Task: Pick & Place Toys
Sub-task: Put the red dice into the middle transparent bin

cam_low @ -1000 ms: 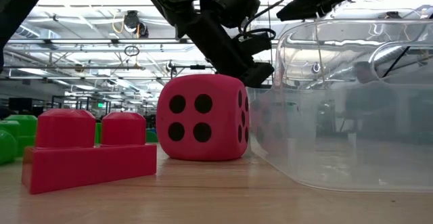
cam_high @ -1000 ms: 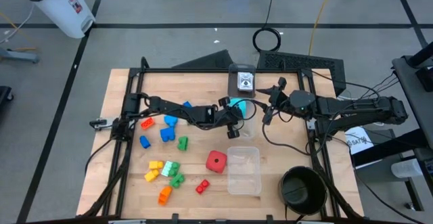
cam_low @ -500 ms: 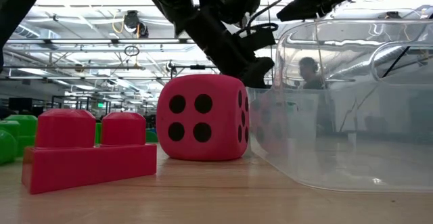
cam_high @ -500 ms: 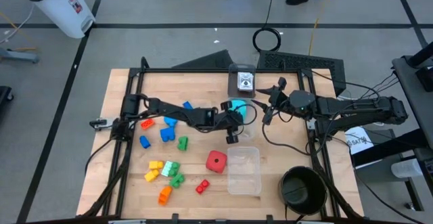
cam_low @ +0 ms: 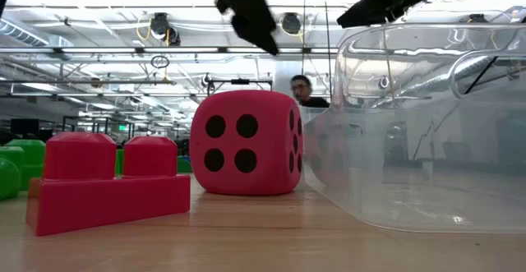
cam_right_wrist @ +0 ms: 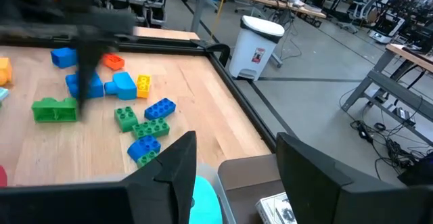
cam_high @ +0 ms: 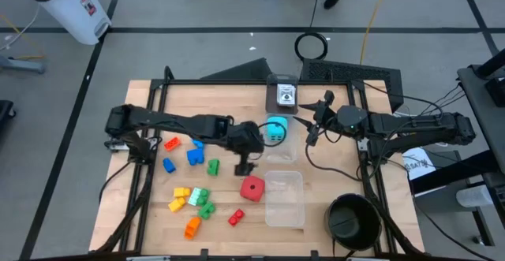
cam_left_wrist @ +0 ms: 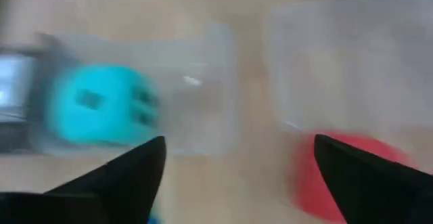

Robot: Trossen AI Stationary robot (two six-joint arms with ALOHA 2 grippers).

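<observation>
A wooden table (cam_high: 142, 229) on a grey floor, a white bin (cam_high: 67, 5) off its far-left corner. Near the middle of the far half, a cyan die (cam_high: 275, 129) inside a clear box (cam_high: 289, 143), just beside the left gripper (cam_high: 244, 167) on its far-right side and apart from it. Just past the fingertips on the near side, a red die (cam_high: 252, 188), touching a second clear box (cam_high: 285, 199) to its right; in the low view the same red die (cam_low: 246, 143) up against that box's wall (cam_low: 411, 132), with a red brick (cam_low: 111, 182) in front. Left gripper spread wide and empty, both dark fingers (cam_left_wrist: 115, 183) apart in the left wrist view, cyan die (cam_left_wrist: 101, 112) on one side between them and beyond, red die (cam_left_wrist: 338, 173) on the other. Further left, scattered bricks: blue ones (cam_high: 193, 151), an orange one (cam_high: 170, 143), a green one (cam_high: 212, 166), then a yellow and green cluster (cam_high: 193, 198) toward the near edge with another orange brick (cam_high: 192, 227). Right gripper (cam_high: 313, 124) waiting at the far right of the cyan die, fingers (cam_right_wrist: 169, 176) parted with nothing between them. Black round bowl (cam_high: 353, 218) at the near-right corner. A person (cam_low: 302, 90) far off in the room behind
</observation>
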